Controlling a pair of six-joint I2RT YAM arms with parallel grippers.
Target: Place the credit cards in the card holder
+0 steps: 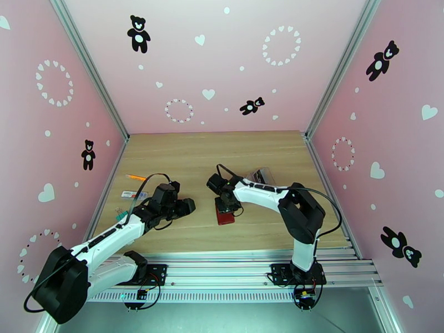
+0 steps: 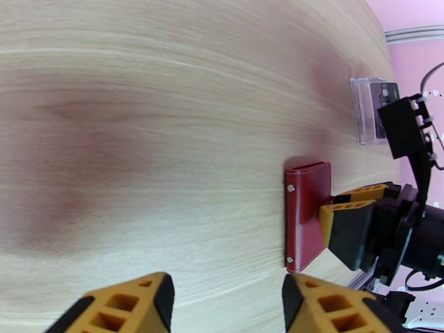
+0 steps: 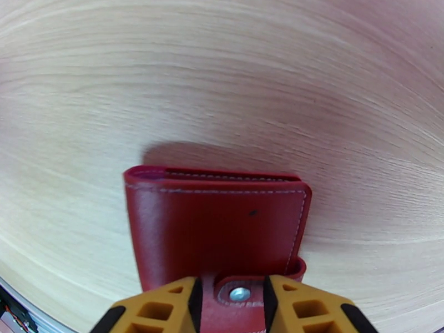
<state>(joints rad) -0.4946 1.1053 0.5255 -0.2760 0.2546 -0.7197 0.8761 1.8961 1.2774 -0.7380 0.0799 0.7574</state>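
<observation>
The dark-red card holder lies shut on the wooden table, a little right of centre. In the right wrist view the card holder shows its stitched cover, and its snap tab sits between my right gripper's fingers, which are still apart. My right gripper hangs directly over the wallet. To its left, my left gripper stands open and holds nothing; the left wrist view shows the left gripper a short way from the card holder. Dark credit cards rest inside a clear plastic case.
The clear case lies behind the right arm. At the table's left edge are an orange pencil, a white-and-red strip and green clips. Pink walls close in three sides.
</observation>
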